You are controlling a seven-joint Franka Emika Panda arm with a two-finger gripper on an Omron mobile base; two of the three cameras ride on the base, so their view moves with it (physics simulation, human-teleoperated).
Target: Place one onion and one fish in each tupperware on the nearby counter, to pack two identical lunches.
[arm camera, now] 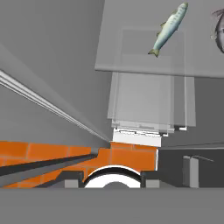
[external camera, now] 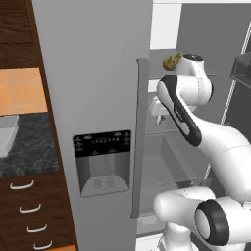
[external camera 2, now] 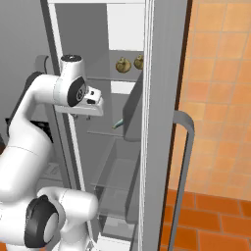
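We judge the packing barely begun. The fridge (external camera: 93, 98) stands open, and the arm reaches into it, while the worktop (external camera: 29, 142) lies left of the fridge with one pale container (external camera: 7, 132) at the picture's edge, contents hidden. Two onions (external camera 2: 123, 64) sit on an upper fridge shelf, above the claw (external camera 2: 90, 115); whether the claw is spread or pressed together we cannot tell, and nothing appears to be pinched. The hand view alone shows a fish (arm camera: 168, 28) lying on a glass shelf (arm camera: 131, 57) inside the fridge; the right base view gives merely a greenish sliver there.
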